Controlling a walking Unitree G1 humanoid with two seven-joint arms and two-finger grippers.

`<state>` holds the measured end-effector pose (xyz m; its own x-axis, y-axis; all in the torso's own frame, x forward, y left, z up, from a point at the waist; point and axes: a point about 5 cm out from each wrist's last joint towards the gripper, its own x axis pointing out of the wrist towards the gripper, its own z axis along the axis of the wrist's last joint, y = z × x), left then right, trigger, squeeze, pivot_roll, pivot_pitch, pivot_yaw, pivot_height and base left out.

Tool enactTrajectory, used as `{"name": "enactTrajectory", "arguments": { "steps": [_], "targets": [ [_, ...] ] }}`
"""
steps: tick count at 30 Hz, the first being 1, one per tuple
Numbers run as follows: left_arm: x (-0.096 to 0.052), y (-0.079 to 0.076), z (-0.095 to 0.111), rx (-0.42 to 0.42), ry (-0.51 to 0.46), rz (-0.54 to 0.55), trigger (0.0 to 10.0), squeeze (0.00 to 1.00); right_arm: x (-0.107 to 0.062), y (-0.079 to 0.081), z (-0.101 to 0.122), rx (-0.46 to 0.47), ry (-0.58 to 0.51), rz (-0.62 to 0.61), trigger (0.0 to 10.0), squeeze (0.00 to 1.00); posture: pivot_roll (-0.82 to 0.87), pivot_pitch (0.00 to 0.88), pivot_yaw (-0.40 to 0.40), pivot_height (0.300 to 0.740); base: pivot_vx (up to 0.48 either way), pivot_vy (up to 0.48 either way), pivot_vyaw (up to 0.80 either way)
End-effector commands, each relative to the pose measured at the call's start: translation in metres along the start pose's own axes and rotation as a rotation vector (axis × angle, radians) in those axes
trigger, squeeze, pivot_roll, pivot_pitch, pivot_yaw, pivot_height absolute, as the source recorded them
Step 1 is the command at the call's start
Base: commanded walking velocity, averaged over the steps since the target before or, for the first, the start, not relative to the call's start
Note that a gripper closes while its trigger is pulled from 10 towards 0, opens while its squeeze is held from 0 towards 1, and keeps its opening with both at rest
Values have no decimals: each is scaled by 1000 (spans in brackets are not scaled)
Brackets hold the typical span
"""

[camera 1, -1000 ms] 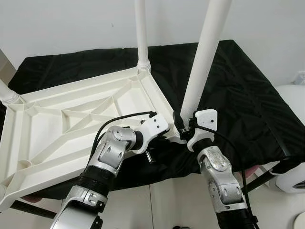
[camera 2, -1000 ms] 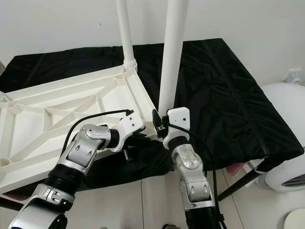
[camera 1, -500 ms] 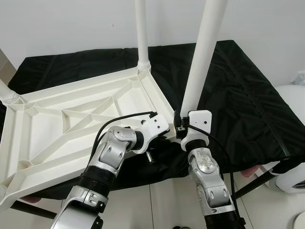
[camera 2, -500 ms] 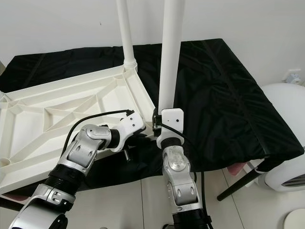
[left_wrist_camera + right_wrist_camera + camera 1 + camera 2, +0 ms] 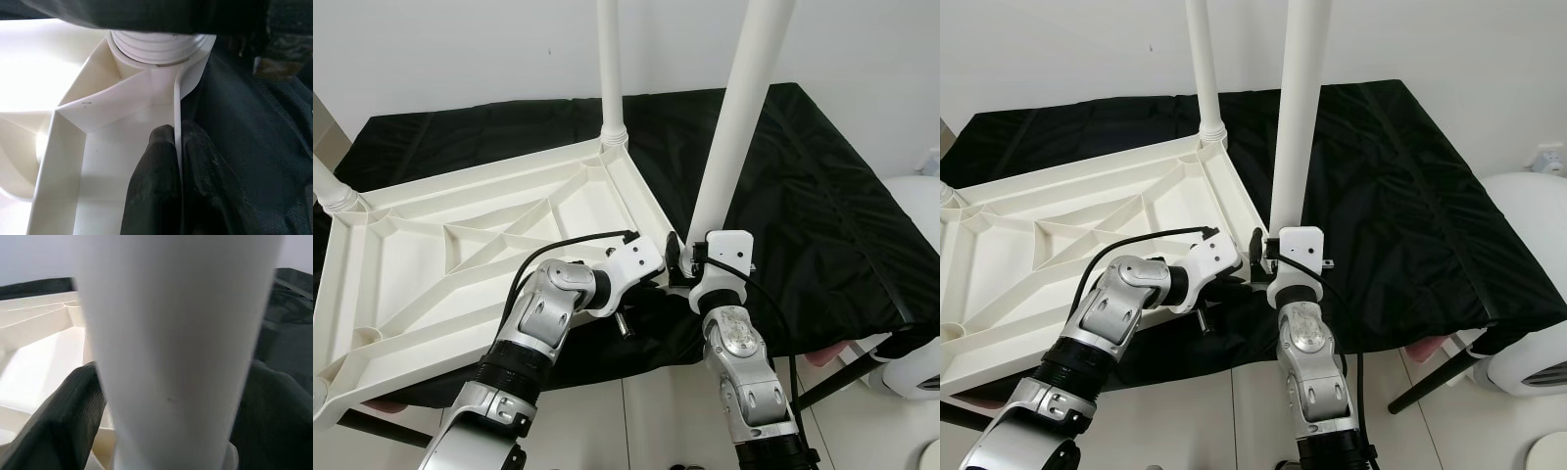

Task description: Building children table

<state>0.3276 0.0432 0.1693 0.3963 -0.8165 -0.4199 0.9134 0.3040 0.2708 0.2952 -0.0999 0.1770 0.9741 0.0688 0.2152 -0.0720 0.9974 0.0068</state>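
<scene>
The white children's table top lies upside down on the black cloth. One white leg stands at its far corner and another leg at the left corner. A third leg rises from the near right corner, where a threaded socket sits. My right gripper is open around this leg just above its base, one finger on each side. My left gripper is shut on the table top's thin rim wall beside that corner.
The black cloth covers a work table whose front edge lies just under my wrists. A white rounded appliance stands on the floor at the right. Pale floor tiles show below, and a white wall is behind.
My right forearm has swung left under the leg's base, with the wrist turning and the fingers open around the leg. The left gripper has kept its hold on the rim.
</scene>
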Motion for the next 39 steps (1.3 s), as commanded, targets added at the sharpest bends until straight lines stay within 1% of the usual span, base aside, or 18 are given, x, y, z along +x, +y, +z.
{"name": "enactTrajectory", "arguments": {
  "steps": [1,4,5,8,10,13,14,15,17,18,21,24,26,28,31,36,38,39],
  "targets": [
    [1,6,-1,-2,-20,182,10000,0,-5,7,-6,47,14,45,10000,1000,-134,99,78,740,0,0,0],
    [1,6,-1,-3,-20,181,10000,0,-4,4,-3,61,-1,91,10000,1000,-134,99,79,740,0,0,0],
    [1,6,-1,-3,-20,181,10000,0,-3,2,-2,61,-6,132,10000,0,-136,99,78,740,0,0,0],
    [1,6,-1,-3,-20,180,10000,0,-1,-2,-2,73,-5,179,10000,0,-137,100,79,740,0,0,0],
    [2,6,-1,-2,-21,180,10000,0,4,-17,1,69,-12,271,10000,0,-136,104,78,740,0,0,0],
    [2,6,-1,-2,-21,180,10000,0,4,-17,1,69,-12,271,10000,0,-136,104,78,740,0,0,0],
    [2,7,0,-2,-22,182,10000,0,12,-33,6,36,-22,327,10000,0,-134,110,79,740,0,0,0],
    [2,7,0,-2,-22,182,10000,0,12,-33,6,36,-22,327,10000,0,-134,110,79,740,0,0,0],
    [1,8,0,-2,-21,184,10000,0,18,-46,10,7,-17,397,10000,0,-137,114,81,740,0,0,0],
    [1,8,0,-2,-21,184,10000,0,18,-46,10,7,-17,397,10000,0,-137,114,81,740,0,0,0],
    [0,9,-2,1,-15,185,10000,0,25,-58,17,-19,-12,523,10000,0,-135,120,81,740,0,0,0],
    [0,9,-2,0,-14,186,10000,0,27,-62,18,-28,4,571,10000,0,-135,120,81,740,0,0,0],
    [0,9,-3,-1,-11,189,10000,0,32,-65,17,-41,47,678,10000,0,-133,126,82,740,0,0,0],
    [0,9,-3,-2,-11,190,10000,0,32,-65,17,-33,66,731,10000,0,-130,128,83,740,0,0,0],
    [0,10,-2,-2,-12,191,10000,0,33,-66,16,-34,76,753,10000,0,-128,129,84,740,0,0,0],
    [0,10,-2,-1,-11,193,10000,0,34,-68,10,-20,123,845,10000,0,-127,127,83,740,0,0,0],
    [0,10,-2,-1,-11,194,10000,0,34,-69,10,-21,126,848,10000,0,-127,127,83,740,0,0,0],
    [0,10,-2,-1,-11,194,10000,0,34,-70,9,-17,130,854,4196,0,-125,124,81,740,0,0,0]
  ]
}}
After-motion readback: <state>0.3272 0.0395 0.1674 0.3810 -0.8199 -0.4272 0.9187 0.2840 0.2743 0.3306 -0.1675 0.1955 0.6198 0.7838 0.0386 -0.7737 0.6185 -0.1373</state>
